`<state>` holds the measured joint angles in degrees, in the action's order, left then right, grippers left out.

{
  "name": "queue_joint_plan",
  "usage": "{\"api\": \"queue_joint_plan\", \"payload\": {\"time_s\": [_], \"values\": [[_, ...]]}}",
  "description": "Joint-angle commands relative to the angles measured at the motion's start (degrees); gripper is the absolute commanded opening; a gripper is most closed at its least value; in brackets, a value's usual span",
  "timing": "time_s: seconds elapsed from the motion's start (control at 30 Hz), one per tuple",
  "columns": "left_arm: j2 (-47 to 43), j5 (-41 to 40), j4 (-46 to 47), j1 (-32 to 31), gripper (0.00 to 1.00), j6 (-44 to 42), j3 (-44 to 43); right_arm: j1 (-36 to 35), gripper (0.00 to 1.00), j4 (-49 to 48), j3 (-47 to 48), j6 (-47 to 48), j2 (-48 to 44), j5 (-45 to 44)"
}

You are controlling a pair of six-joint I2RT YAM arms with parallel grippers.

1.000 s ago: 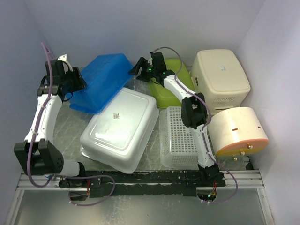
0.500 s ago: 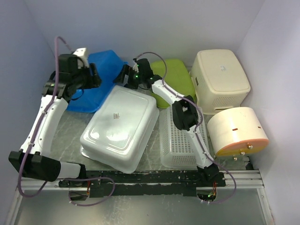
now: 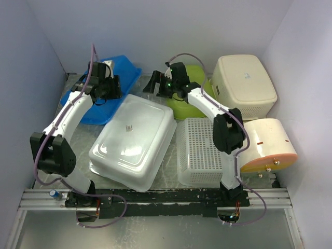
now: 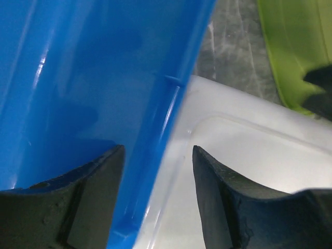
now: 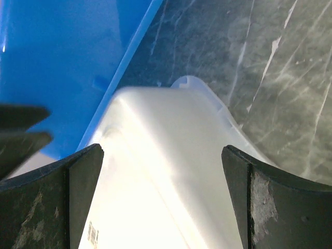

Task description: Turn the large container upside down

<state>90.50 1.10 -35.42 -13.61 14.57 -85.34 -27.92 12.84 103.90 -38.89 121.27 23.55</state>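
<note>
While the white container [image 3: 132, 142] is lying bottom-up mid-table, seemingly already flipped, the blue bin [image 3: 104, 110] is sitting against its far-left edge. The left gripper [image 4: 158, 150] is moving above the bin near its right edge with its fingers partly open. The right gripper [image 5: 162, 150] is hovering over the container's far corner, spread wide and gripping nothing.

The container [image 3: 132, 142] is white, the tub [image 3: 124, 72] blue.
</note>
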Motion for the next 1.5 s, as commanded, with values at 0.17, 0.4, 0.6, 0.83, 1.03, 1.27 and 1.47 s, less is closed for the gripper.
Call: {"api": "queue_joint_plan", "payload": {"time_s": [0.17, 0.4, 0.6, 0.83, 1.03, 1.27, 1.47], "values": [[5.12, -3.01, 3.41, 4.46, 0.66, -0.86, -3.04, -0.62, 1.0, -4.62, -17.13, 0.79, -13.37, -1.18], [1.13, 1.57, 4.63, 4.4, 0.65, 0.05, -0.13, -0.64, 1.0, -1.55, -20.09, 3.65, -18.24, -5.39], [-6.3, 5.45, 5.45, -0.59, 0.68, -1.22, 1.73, -0.64, 1.0, 3.67, -18.68, 7.45, -21.82, -11.64], [-15.89, 11.3, 6.25, -3.43, 0.9, -3.3, 6.88, -0.63, 1.0, 9.8, -16.64, 12.95, -28.37, -30.89], [-28.05, 8.7, 11.8, -3.44, 0.96, -3.72, 20.62, -0.64, 1.0, 14.18, -19.5, 11.14, -36.0, -59.53], [-35.52, 3.75, 15.93, -3.44, 0.99, 0.07, 30.17, -0.64, 1.0, 17.88, -24.23, 9.57, -41.52, -76.01], [-36.83, 0.52, 19.15, -3.41, 1.0, 1.71, 31.55, -0.64, 1.0, 16.69, -29.28, 8.21, -45.59, -75.57]]}}
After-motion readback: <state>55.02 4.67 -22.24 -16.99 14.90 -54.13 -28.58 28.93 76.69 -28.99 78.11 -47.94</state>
